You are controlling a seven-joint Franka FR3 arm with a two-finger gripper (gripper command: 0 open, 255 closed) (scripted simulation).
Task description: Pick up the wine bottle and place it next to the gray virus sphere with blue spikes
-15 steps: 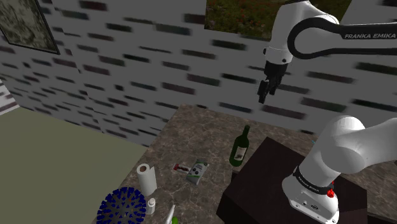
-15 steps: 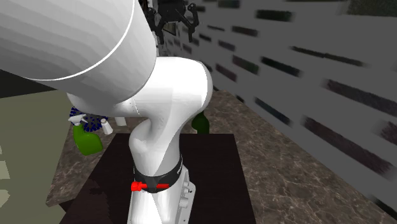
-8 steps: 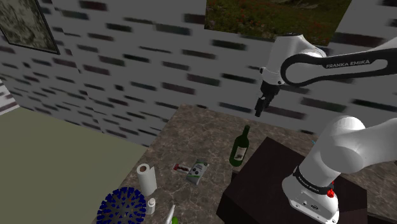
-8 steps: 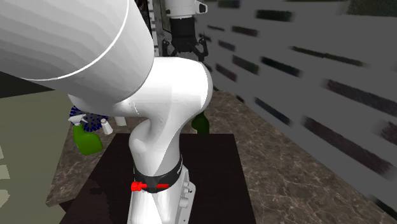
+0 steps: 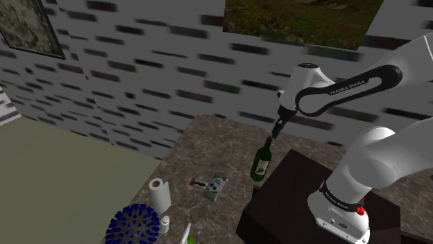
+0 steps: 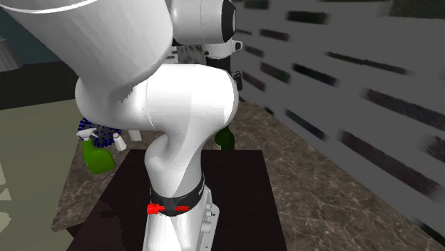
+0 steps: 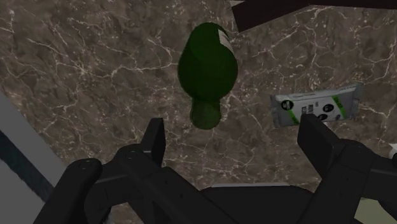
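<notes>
The dark green wine bottle (image 5: 261, 161) stands upright on the brown marble counter (image 5: 215, 142), beside the stand's corner. My black gripper (image 5: 276, 131) hangs just above its neck and a little to the shoulder view's right. In the wrist view the bottle (image 7: 207, 70) is seen from above, ahead of my open gripper (image 7: 235, 137) and nearer one of the fingers (image 7: 154, 137). Nothing is between the fingers. The gray virus sphere with blue spikes (image 5: 133, 224) sits at the counter's near end, far from the bottle. Behind the arm, a bit of the bottle (image 6: 226, 137) and the sphere (image 6: 100, 134) peek out.
A white paper roll (image 5: 159, 194), a small white bottle (image 5: 166, 223) and a green spray bottle (image 6: 96, 157) stand close to the sphere. A flat white packet (image 5: 216, 186) lies between bottle and sphere. The dark stand (image 5: 298, 201) borders the counter; a brick wall (image 5: 139, 76) runs behind.
The arm has swung down and toward the shoulder view's left, bringing the gripper from high by the wall to just above the bottle's neck. The bottle has not moved.
</notes>
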